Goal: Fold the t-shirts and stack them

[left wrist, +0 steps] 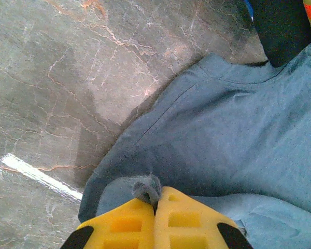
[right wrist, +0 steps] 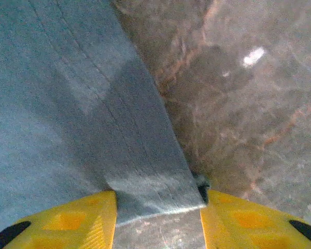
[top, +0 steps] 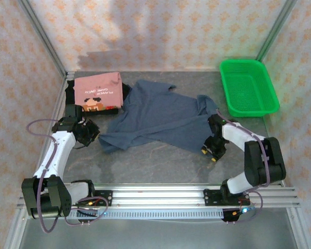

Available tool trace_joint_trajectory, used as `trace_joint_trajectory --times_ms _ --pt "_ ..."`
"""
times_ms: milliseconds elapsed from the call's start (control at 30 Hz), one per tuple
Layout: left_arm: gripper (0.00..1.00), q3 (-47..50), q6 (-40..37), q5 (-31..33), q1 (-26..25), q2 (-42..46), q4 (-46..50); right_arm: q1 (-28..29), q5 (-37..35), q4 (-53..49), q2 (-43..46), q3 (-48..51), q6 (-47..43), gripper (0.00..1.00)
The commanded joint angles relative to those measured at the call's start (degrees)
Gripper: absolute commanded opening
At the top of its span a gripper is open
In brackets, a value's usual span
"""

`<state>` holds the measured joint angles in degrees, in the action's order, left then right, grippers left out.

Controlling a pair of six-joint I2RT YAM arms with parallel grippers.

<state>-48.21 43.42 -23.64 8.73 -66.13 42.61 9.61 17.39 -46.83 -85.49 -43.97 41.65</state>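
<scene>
I read the left jaws as clenched on a pinch of the slate-blue shirt (left wrist: 238, 145), at its 8 o'clock corner in the top view. Right jaws are about half open and closing, with the shirt's hem lying between them at its 4 o'clock edge. The shirt lies rumpled mid-worktop (right wrist: 249, 104). Pink shirt (top: 97, 92) sits folded on the black shirt (top: 126, 92) at 10 o'clock. Green basket (top: 248, 88) is at 2 o'clock.
</scene>
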Motion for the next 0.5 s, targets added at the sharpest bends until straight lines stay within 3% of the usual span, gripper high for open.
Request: trace_joint_trajectory --times_ms 0,233,467 --pt "0.0 0.7 -1.1 0.0 0.1 1.6 1.3 0.2 -5.3 2.5 -2.7 0.1 0.9 0.42" --pt "0.0 0.8 -2.0 -0.5 0.0 3.1 2.9 0.2 -10.7 1.9 -0.3 -1.7 2.7 0.03" --pt "0.0 0.8 -2.3 -2.4 0.1 7.3 7.6 0.1 -11.2 -13.5 13.8 -5.0 0.1 0.0"
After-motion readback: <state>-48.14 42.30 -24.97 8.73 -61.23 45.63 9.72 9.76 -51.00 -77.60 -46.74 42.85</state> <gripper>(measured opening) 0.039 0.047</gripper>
